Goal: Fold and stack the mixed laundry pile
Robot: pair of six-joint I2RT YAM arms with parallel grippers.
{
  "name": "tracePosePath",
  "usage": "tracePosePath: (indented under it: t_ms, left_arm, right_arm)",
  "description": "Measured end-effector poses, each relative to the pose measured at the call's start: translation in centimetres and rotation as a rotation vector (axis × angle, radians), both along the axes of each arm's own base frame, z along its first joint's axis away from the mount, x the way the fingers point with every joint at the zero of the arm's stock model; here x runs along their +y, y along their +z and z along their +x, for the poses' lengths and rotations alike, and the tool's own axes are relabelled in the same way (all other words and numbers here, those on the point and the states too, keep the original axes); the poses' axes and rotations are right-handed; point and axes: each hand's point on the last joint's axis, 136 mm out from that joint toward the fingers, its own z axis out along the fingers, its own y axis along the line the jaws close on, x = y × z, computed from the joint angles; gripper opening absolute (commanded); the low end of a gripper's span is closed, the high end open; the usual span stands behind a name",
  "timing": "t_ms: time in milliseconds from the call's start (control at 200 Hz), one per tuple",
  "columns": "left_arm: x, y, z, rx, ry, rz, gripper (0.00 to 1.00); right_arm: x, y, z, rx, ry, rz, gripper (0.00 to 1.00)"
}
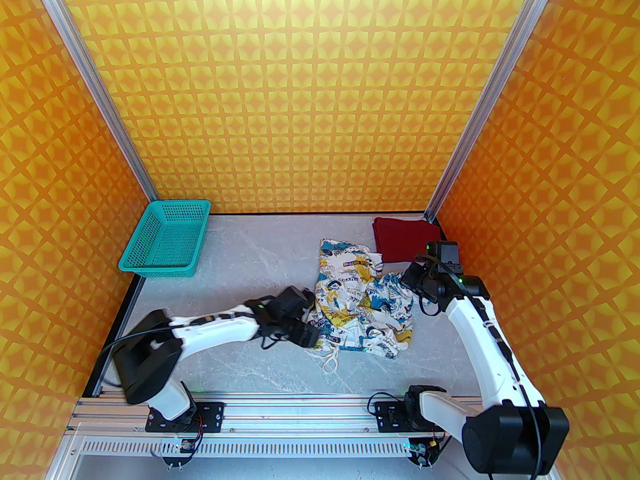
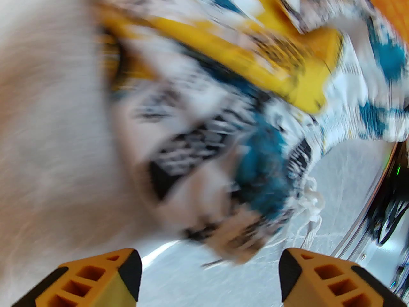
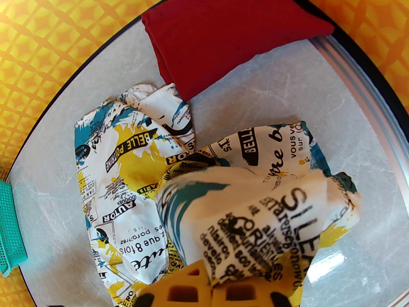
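Left gripper (image 2: 209,269): fingers spread, nothing between them; bare table (image 1: 260,363) shows in the gap. The near left edge of the printed garment (image 1: 360,308) lies just beyond the tips at 12 o'clock in the left wrist view, which is blurred. Right gripper (image 3: 212,285): pressed together on a raised fold of that garment, with cloth draped over its tips. In the top view it stands at the garment's 3 o'clock edge. The printed garment lies crumpled, right of the table's centre, in several overlapping lobes. A white cord (image 1: 330,363) trails from its 6 o'clock hem. The red T-shirt (image 1: 402,240) lies folded flat in the far right corner, at 1 o'clock from the printed garment, its corner touching or just beside it. The teal basket (image 1: 165,243) stands well apart at 10 o'clock. Assessment: both garments appear light, limp and thin. They will sag from any single pinch, and layers may slide over one another. Recommend taking hold at a hem or corner, one gripper at 9 o'clock and one at 3 o'clock, and drawing the cloth taut before folding. Risks noted: pinching more than one layer, and the loose cord snagging a finger.
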Motion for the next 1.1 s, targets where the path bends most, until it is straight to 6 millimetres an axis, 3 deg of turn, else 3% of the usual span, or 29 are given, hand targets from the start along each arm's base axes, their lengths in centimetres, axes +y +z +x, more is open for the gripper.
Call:
tracePosePath:
  t_ms: [135, 240, 350, 510, 630, 735, 825, 865, 970, 1100]
  left_arm:
    - [-0.1, -1.3, -0.8, 0.004, -0.056, 0.057, 0.58]
    - [0.4, -2.1, 0.3, -0.025, -0.045, 0.120, 0.25]
    - [1.4, -2.3, 2.0, -0.075, -0.017, 0.168, 0.00]
    - [4.8, -1.6, 6.4, -0.143, 0.106, 0.209, 0.00]
    - [9.1, 1.5, 10.3, -0.212, 0.245, 0.188, 0.00]
    - [13.1, 4.6, 13.8, -0.284, 0.369, 0.157, 0.00]
    - [16.1, 5.7, 16.2, -0.310, 0.447, 0.166, 0.00]
    - [17.1, 5.8, 17.1, -0.313, 0.469, 0.176, 0.10]
    - [17.6, 5.6, 19.0, -0.318, 0.476, 0.195, 0.49]
    - [17.3, 5.1, 19.3, -0.295, 0.471, 0.196, 0.65]
  right_arm:
    - [0.2, -0.1, 0.1, -0.001, 0.008, 0.012, 0.00]
    - [0.3, -0.2, 0.2, -0.004, 0.010, 0.018, 0.00]
    - [0.3, -0.2, 0.3, -0.003, 0.011, 0.024, 0.00]
    - [0.6, -0.4, 0.3, 0.001, 0.023, 0.041, 0.00]
    - [1.8, -0.7, 0.4, -0.008, 0.056, 0.098, 0.00]
    - [3.2, -2.9, -0.7, 0.021, 0.081, 0.168, 0.00]
    - [5.1, -5.4, -2.3, 0.068, 0.109, 0.225, 0.00]
    - [6.1, -6.6, -3.2, 0.092, 0.127, 0.246, 0.00]
    - [7.6, -9.4, -5.1, 0.152, 0.143, 0.292, 0.00]
    - [7.6, -11.5, -6.4, 0.196, 0.124, 0.307, 0.11]
